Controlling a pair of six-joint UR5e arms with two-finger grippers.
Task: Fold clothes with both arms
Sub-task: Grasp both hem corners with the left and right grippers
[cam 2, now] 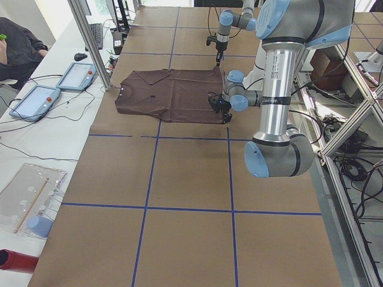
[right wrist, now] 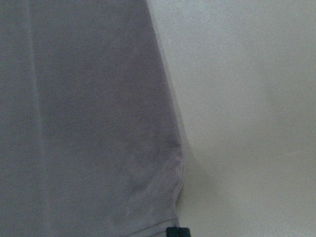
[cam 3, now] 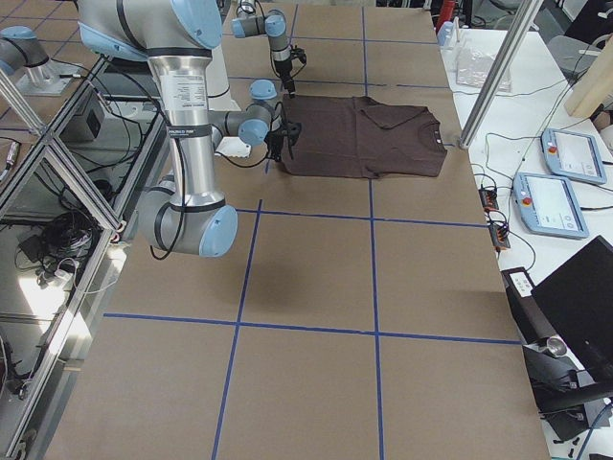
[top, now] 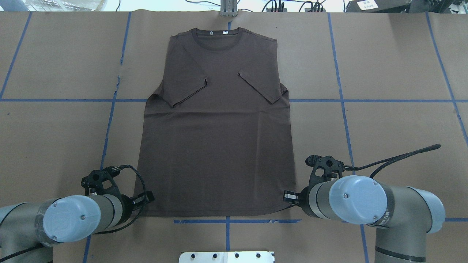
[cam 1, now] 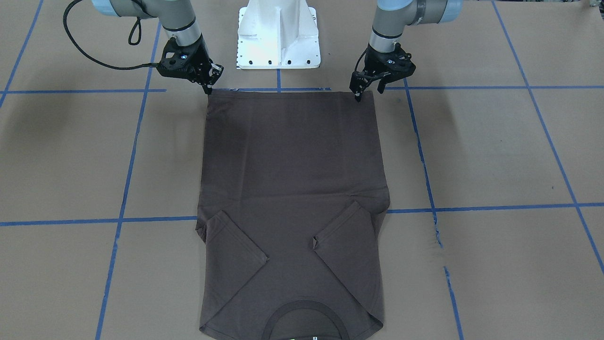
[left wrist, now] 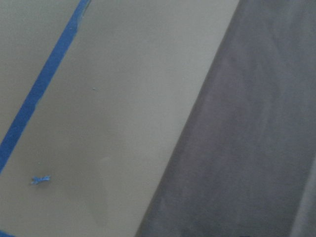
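Note:
The dark brown-grey T-shirt (top: 215, 146) lies flat on the table, its collar (top: 216, 34) at the far end and both sleeves folded in over the chest. My left gripper (cam 1: 369, 91) is at the hem's left corner, open, with one fingertip (cam 1: 357, 97) touching the cloth. At the other hem corner my right gripper (cam 1: 213, 80) is shut, its fingertips pinching the cloth. From overhead, the left gripper (top: 146, 199) and right gripper (top: 289, 196) flank the hem. Both wrist views show shirt edge and bare table.
The table is covered in brown paper with a grid of blue tape (top: 226, 221). The white pedestal base (cam 1: 278, 35) stands just behind the hem. Tablets (cam 2: 36, 101) and cables lie on a side bench beyond the collar end.

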